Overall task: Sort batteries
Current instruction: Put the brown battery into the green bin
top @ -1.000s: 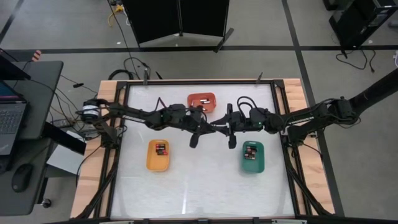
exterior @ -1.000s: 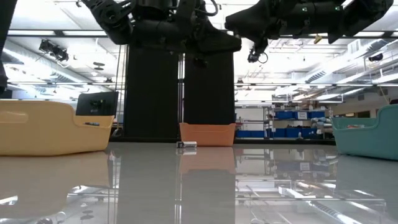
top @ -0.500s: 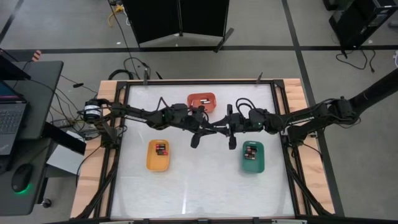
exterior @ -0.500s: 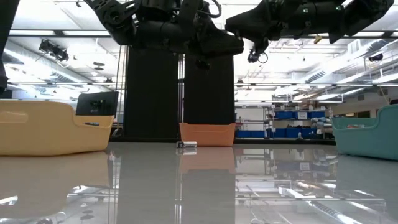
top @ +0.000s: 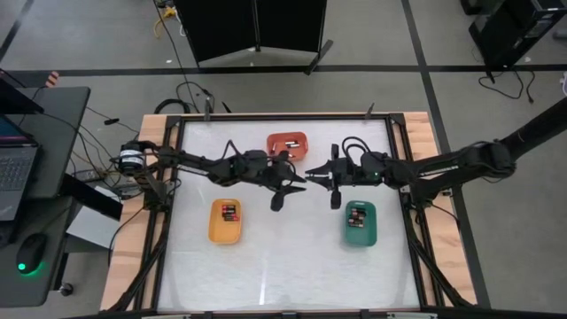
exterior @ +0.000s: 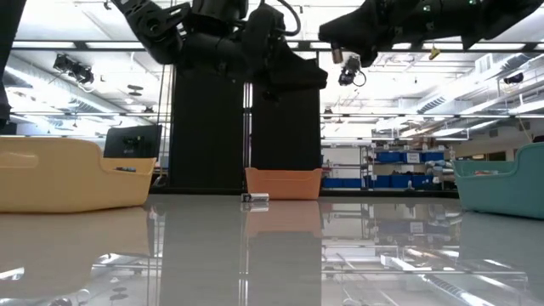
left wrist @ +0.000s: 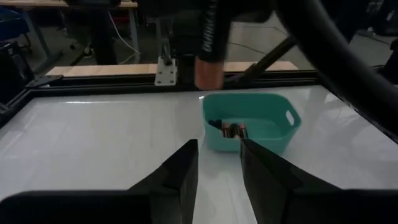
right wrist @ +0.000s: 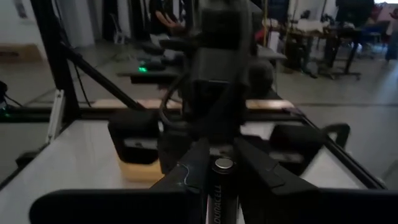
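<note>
My right gripper [top: 311,172] is above the table's middle, shut on a dark battery [right wrist: 218,184] with pale lettering. My left gripper [top: 298,184] faces it from the left, a little apart, open and empty; in the left wrist view [left wrist: 217,167] nothing is between its fingers. One small battery [exterior: 255,199] lies on its side on the table in front of the orange tray [exterior: 284,182]. More batteries lie in the orange tray [top: 287,143], the yellow tray [top: 225,221] and the green tray [top: 361,223]. My right gripper pinches the battery's sides between its two fingers [right wrist: 194,167]. The battery stands upright across the fingers, its round silvery end [right wrist: 222,164] up. The fingers reach about level toward the table's left. The battery is lifted clear of the table.
The green tray [left wrist: 250,127] shows past my left fingers with batteries in it. The table's black frame and wooden border [top: 416,133] run round the white top. The near half of the white top [top: 283,266] is bare.
My right gripper has drawn back toward the table's right edge, away from my left gripper, which it was close against a second ago. A gap now shows between the two grippers.
</note>
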